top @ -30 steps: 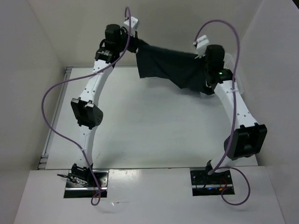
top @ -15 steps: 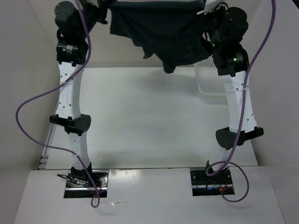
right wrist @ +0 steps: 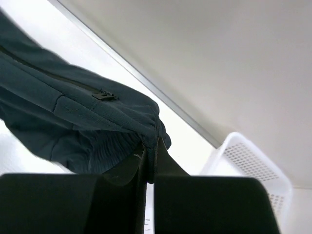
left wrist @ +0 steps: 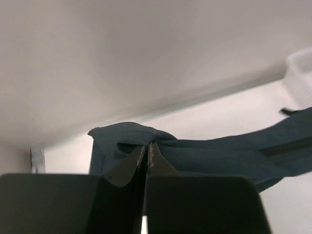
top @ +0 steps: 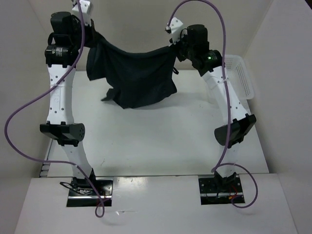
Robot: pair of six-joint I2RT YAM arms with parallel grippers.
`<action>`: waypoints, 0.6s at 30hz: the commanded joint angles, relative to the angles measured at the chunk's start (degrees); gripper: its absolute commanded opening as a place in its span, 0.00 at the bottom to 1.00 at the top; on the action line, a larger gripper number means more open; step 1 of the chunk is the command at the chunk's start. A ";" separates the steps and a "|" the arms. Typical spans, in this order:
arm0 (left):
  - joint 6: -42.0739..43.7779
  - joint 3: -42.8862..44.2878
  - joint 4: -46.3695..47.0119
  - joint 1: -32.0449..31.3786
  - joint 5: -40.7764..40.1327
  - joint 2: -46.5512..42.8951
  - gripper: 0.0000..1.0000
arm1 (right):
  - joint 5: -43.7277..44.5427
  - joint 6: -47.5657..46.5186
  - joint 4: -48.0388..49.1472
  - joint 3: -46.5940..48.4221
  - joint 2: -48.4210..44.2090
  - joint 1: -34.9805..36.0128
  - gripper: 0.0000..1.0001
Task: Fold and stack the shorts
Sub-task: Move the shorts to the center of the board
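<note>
Left gripper [left wrist: 147, 152] is pinched shut on one top corner of the shorts [top: 132, 78], and the right gripper [right wrist: 150, 148] is pressed together on the other corner. The shorts hang like a banner in the air between the two arms, over the far part of the table [top: 161, 141]. They sag in the middle, and I can't tell if the bottom edge touches down. My worry is that both grips look like thin bites of cloth, so pulling the arms apart could tug a corner free. The left side also looks bunched, so laying it down like this could give a crooked fold. The basket [top: 241, 78] sits close by the right arm and could get bumped.
</note>
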 commanded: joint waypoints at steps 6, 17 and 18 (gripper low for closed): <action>0.19 11.42 1.91 5.62 -7.50 12.00 0.00 | 15.06 7.66 12.93 8.24 7.85 0.40 0.00; 0.19 31.69 -4.24 5.02 -4.79 14.33 0.00 | 20.62 4.52 12.50 8.99 3.92 2.15 0.00; 0.19 31.69 -8.00 5.02 -3.38 14.33 0.00 | 18.43 3.02 11.45 6.87 3.21 2.68 0.00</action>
